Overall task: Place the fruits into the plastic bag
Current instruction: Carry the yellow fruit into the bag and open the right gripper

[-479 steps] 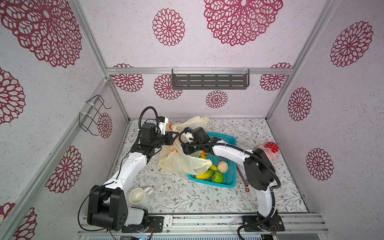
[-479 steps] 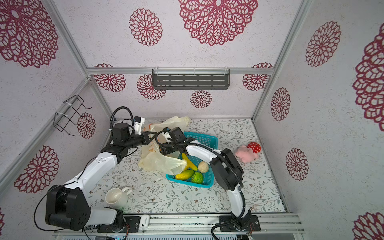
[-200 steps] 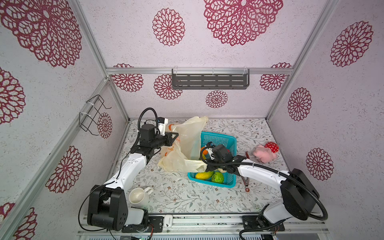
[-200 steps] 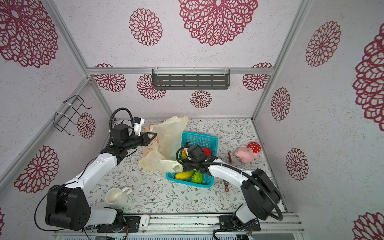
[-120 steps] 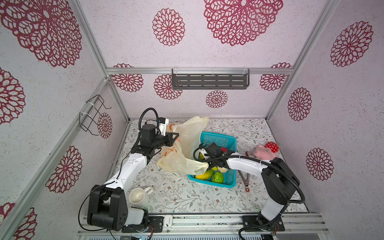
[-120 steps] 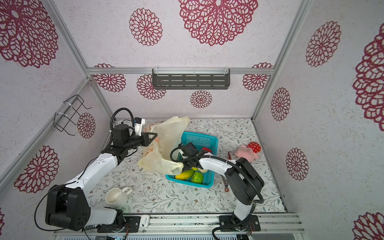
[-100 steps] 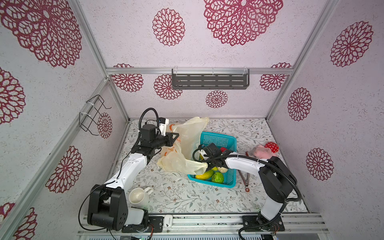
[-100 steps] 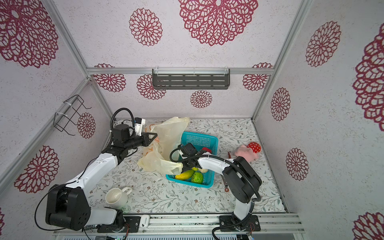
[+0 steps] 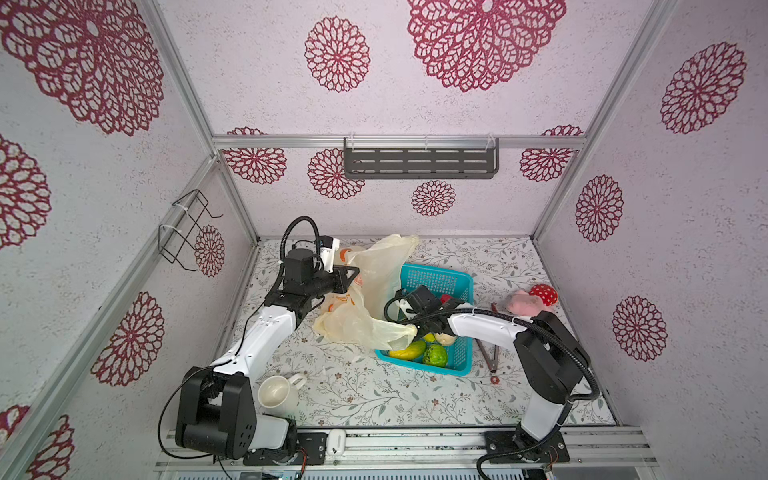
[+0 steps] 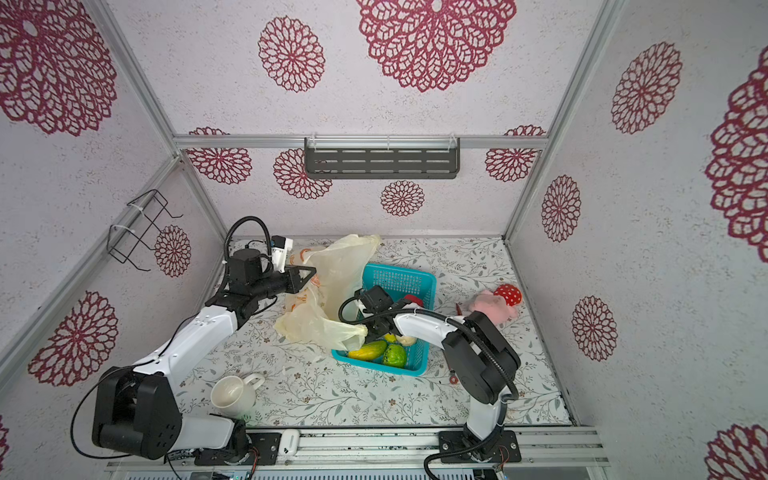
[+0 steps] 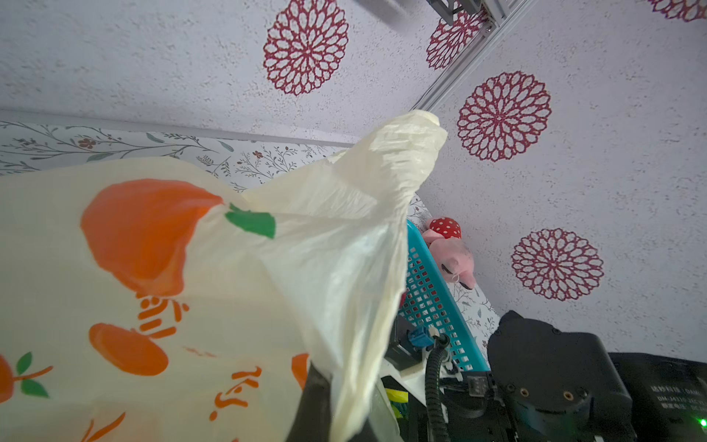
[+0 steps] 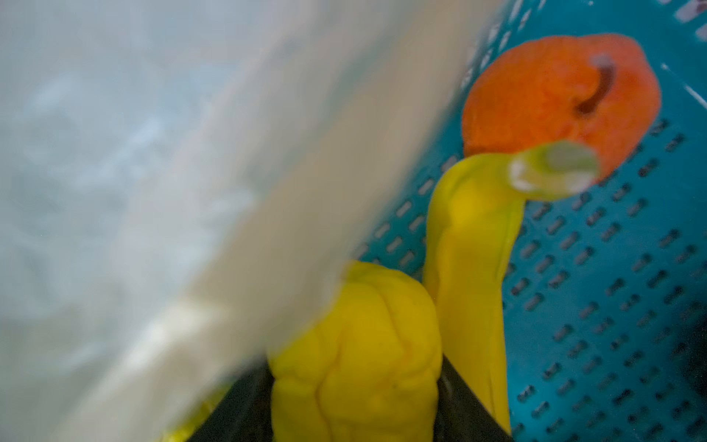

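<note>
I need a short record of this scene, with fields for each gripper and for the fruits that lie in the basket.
Left gripper: shut on the plastic bag, held up at the edge of the basket
Right gripper: in the basket, jaws against both sides of the yellow lumpy fruit
Other fruits in basket: mango, green ball, banana, orange

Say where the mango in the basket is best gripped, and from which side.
Grip the mango across its narrow middle, down from above. It lies flat, long axis along the near wall of the basket; the bag drapes by one end and the green ball sits at the other, so only the middle looks free. The wall may crowd one finger.
</note>
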Robot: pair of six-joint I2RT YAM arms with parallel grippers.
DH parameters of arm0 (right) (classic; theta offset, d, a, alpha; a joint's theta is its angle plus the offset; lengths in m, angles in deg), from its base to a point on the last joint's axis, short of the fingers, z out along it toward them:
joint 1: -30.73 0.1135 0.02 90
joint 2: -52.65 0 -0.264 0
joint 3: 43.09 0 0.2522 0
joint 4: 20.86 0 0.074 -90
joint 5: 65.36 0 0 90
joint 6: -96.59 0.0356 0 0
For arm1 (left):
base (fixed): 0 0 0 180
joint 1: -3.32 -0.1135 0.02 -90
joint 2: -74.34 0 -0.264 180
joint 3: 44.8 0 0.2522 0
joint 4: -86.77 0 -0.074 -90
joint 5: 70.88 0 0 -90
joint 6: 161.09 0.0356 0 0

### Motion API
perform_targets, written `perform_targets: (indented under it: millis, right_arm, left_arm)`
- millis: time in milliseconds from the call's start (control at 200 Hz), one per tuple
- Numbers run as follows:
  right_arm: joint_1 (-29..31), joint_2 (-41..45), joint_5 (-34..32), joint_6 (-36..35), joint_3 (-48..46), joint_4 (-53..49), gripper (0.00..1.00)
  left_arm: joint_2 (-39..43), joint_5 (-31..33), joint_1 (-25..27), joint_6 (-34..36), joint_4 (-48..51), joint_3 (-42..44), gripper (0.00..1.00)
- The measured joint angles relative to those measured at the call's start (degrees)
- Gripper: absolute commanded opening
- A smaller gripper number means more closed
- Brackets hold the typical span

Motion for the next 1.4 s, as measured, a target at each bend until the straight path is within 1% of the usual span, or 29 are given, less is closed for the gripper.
perform_targets:
  millis: [135,250,320,390,455,530,715,810,955,1065,1200,1305,1400]
  right_arm:
    - [-0.2,4.0,-5.9,1.8,-0.8,0.3,0.49]
    - [-0.4,10.3,-11.6,3.4,-0.6,2.8,0.49]
    - [-0.4,13.6,-13.6,4.2,0.4,5.0,0.50]
    - [-0.4,15.3,-13.7,4.3,2.2,7.7,0.51]
    - [-0.3,15.1,-12.2,4.5,4.7,10.2,0.52]
    - [0.1,12.9,-9.3,4.6,8.4,12.2,0.52]
    - [1.8,1.2,0.5,5.7,18.9,13.6,0.52]
    - [2.0,-3.2,3.4,7.2,20.5,13.8,0.53]
    - [2.0,-7.3,7.1,8.7,20.7,12.5,0.56]
    - [2.0,-9.7,9.3,8.9,22.3,10.3,0.59]
    - [2.0,-11.5,11.0,9.3,23.5,8.9,0.64]
    - [2.0,-11.5,11.1,10.1,23.5,8.5,0.74]
    - [2.0,-11.5,11.0,10.2,23.4,8.6,0.80]
  left_arm:
    - [0.0,0.3,0.2,0.0,0.4,0.0,0.00]
    - [0.0,1.5,0.5,-0.2,0.7,0.0,0.00]
    - [0.0,2.9,0.7,-1.0,0.7,0.2,0.00]
    - [0.0,4.1,1.1,-2.2,0.7,0.5,0.00]
    - [0.0,5.4,1.9,-3.1,0.6,1.1,0.00]
    - [0.1,7.0,3.1,-4.0,0.4,2.2,0.00]
    - [1.7,9.2,5.1,-4.9,0.4,4.1,0.00]
    - [3.4,11.6,4.8,-5.1,1.6,4.7,0.00]
    - [6.7,13.0,5.0,-4.9,1.8,4.7,0.00]
    - [9.0,13.7,5.1,-4.7,1.9,4.7,0.00]
    - [9.8,14.1,5.2,-4.8,1.7,5.8,0.00]
    - [9.8,14.4,5.2,-5.1,1.8,7.5,0.00]
    - [9.8,14.9,5.2,-5.2,2.1,8.1,0.00]
